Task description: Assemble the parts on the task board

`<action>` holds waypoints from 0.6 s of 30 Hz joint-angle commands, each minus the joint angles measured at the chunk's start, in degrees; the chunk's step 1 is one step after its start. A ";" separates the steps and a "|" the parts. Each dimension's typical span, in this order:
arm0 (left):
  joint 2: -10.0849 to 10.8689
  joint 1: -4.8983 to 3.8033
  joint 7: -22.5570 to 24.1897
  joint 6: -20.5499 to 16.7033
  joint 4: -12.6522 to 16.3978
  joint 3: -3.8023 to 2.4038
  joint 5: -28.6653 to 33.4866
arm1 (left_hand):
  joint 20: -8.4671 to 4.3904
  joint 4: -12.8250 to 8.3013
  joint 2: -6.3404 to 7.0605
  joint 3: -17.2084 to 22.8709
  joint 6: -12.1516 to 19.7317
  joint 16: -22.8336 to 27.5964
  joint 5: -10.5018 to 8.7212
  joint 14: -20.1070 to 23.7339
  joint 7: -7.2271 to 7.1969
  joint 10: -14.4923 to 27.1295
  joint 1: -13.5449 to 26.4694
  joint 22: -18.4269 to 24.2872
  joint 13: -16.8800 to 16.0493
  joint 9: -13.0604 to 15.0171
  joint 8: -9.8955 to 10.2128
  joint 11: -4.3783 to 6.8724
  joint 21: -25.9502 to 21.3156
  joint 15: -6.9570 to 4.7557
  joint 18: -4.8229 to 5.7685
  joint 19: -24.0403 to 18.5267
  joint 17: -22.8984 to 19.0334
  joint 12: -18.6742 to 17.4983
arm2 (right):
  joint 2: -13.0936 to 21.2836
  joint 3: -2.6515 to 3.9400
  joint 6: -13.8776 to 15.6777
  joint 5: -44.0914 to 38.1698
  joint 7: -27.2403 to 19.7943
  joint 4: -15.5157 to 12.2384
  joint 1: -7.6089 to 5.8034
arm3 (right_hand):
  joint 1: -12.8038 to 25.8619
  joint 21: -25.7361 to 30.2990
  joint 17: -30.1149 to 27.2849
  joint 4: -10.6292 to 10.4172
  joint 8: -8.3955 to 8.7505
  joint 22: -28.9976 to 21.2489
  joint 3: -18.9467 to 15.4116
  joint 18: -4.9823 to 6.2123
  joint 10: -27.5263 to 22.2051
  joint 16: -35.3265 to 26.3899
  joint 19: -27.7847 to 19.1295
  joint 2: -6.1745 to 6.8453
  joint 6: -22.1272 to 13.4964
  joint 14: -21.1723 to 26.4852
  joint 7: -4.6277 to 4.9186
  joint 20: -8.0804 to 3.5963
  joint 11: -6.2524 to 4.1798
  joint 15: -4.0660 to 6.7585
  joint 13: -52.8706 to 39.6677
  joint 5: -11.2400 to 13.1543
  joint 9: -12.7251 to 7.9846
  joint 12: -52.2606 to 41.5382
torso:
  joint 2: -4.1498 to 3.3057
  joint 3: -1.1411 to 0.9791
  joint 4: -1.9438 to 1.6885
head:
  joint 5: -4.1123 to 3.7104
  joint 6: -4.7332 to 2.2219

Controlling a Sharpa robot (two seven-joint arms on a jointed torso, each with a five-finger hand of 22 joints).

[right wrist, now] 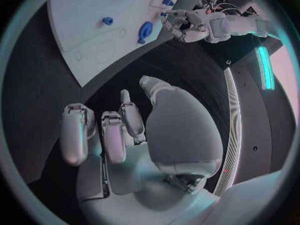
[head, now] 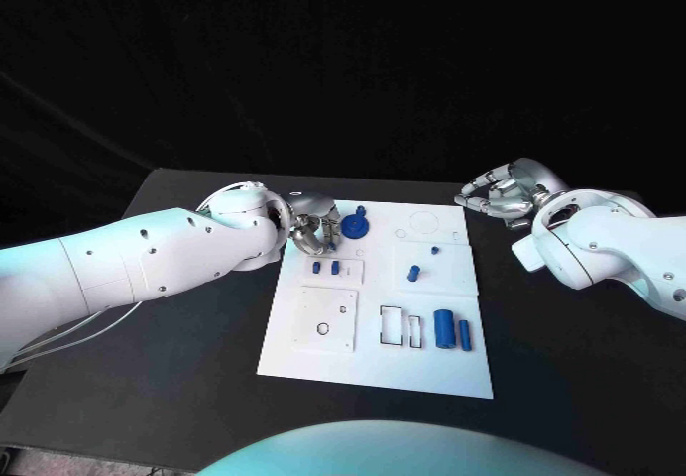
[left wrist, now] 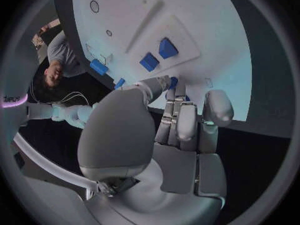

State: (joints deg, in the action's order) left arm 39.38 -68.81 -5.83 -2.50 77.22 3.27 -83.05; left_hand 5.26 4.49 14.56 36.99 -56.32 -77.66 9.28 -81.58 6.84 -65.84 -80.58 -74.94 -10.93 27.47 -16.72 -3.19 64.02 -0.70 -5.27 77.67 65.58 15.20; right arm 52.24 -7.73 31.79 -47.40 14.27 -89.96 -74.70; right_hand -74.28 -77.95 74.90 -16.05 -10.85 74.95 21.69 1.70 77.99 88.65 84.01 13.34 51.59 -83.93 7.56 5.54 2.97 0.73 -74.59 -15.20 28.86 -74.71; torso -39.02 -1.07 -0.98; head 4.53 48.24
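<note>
Parts (head: 336, 267) lie scattered on the board (head: 429, 372) at frame centre. Left hand (head: 312, 227), fingers curled and holding a small blue part, hovers at its upper-left corner, just beside a round part (head: 355, 225); right hand (head: 501, 195), fingers loosely curled and empty, waits off the upper-right corner.

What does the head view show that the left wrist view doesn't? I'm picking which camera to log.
Only the head view: the right hand off the board's far right corner, holding nothing, and the blue cylinder beside the board's rectangular slots.
Only the left wrist view: the left hand's fingers from behind, reaching onto the board's edge.
Both: the white task board, the left hand and two small blue blocks.
</note>
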 commanded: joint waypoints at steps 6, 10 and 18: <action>-0.40 0.09 0.18 0.89 -0.19 0.28 1.00 | 0.54 -0.58 0.19 0.34 3.00 -0.22 -0.50 0.04 0.26 1.03 1.52 -8.35 0.14 -0.54 2.22 -0.54 0.00 0.49 0.25 -0.42 -0.69 -1.45 | -0.03 0.00 -0.20 -0.35 -0.39 -0.06 0.04 | 0.54 0.36 12.14 -0.01 -0.36 9.61 0.24 1.15 -0.10 -0.34 -0.17 0.04 -0.22 -5.25 0.06 -0.34 -0.02 0.26 -0.02 -0.39 0.07 -0.04 | 0.00 -0.04 0.03 | -0.06 -0.01; -0.42 0.10 0.00 0.92 -0.22 0.31 1.16 | 0.67 -0.48 0.33 0.30 3.67 -0.16 -0.61 0.11 0.20 1.18 1.96 -8.32 0.14 -0.68 2.68 -0.74 -0.06 0.68 0.25 -0.49 -0.96 -1.72 | -0.02 0.00 -0.18 -0.35 -0.39 -0.02 0.04 | 0.54 0.36 12.14 -0.01 -0.36 9.61 0.24 1.15 -0.10 -0.34 -0.17 0.04 -0.22 -5.25 0.06 -0.34 -0.02 0.26 -0.02 -0.39 0.07 -0.04 | 0.00 -0.05 0.03 | -0.08 -0.01; -0.33 0.15 0.01 0.76 -0.26 0.32 1.24 | 0.89 -0.50 0.54 0.31 4.60 0.20 -0.41 0.50 0.18 1.29 2.41 -8.21 0.09 -0.87 3.33 -1.05 -0.40 0.93 0.19 -0.74 -1.83 -2.05 | 0.03 0.00 -0.15 -0.33 -0.44 0.08 0.04 | 0.61 0.53 12.05 0.01 -0.42 9.57 0.44 1.18 -0.22 -0.40 -0.21 0.13 -0.30 -5.23 0.06 -0.36 -0.03 0.28 0.18 -0.38 0.20 0.12 | 0.03 -0.05 0.00 | -0.03 0.07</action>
State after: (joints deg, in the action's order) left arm 39.17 -68.71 -5.99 -2.47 76.82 3.59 -82.36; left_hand 5.84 4.26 15.32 37.23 -52.18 -77.66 8.85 -81.07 7.01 -64.81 -78.62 -74.93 -10.79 26.65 -13.53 -4.22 63.78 -0.19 -5.27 77.09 63.76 13.31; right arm 52.28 -7.73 31.79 -47.40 14.27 -89.88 -74.70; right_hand -74.27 -77.53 74.95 -16.05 -11.07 74.94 21.69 1.70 77.99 88.65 84.01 13.34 51.59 -83.93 7.56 5.54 2.97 0.73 -74.46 -15.20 29.02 -74.71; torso -39.01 -1.12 -0.97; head 4.46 48.31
